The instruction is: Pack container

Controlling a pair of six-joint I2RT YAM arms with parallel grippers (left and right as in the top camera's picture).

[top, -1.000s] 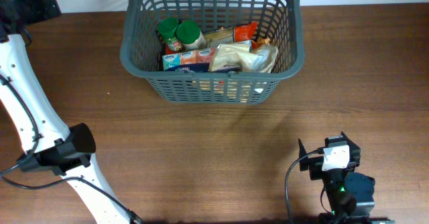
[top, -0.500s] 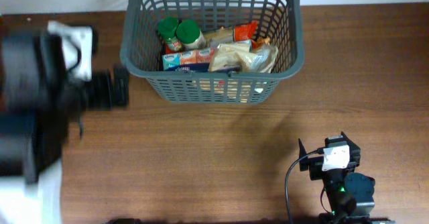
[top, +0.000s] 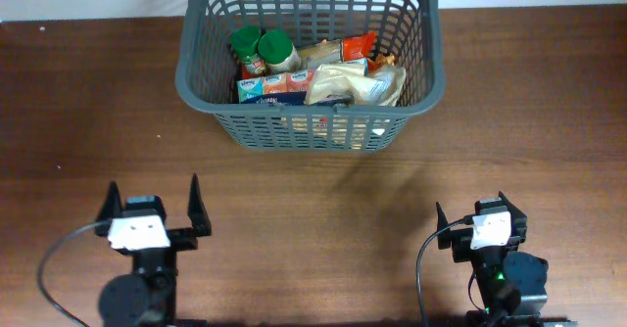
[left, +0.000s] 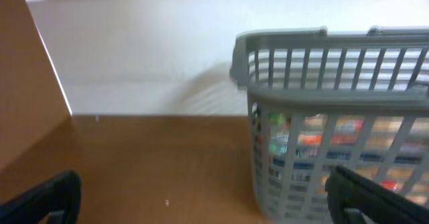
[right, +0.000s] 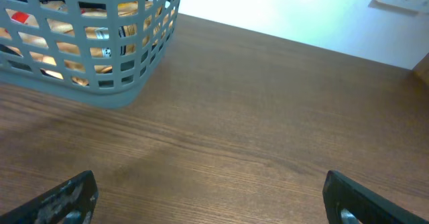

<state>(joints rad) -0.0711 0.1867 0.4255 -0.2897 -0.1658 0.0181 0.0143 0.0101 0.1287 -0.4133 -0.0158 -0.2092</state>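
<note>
The dark grey lattice basket [top: 426, 63] stands at the back middle of the table. It holds two green-lidded jars [top: 263, 48], small boxes, and snack packets. It also shows in the left wrist view [left: 322, 43] and the right wrist view [right: 100, 83]. My left gripper [top: 154, 205] is open and empty at the front left, fingers pointing toward the basket; its fingertips show in its wrist view [left: 208, 197]. My right gripper [top: 473, 210] is open and empty at the front right; its fingertips show in its wrist view [right: 208, 194].
The brown wooden table [top: 323, 200] lies bare between the grippers and the basket. A white wall runs behind the table's far edge [left: 134, 49]. Black cables loop beside both arm bases at the front edge.
The left arm has swung down from the far left and back of the table to the front left, and is still moving above the table with its gripper open. The right arm and basket have not moved.
</note>
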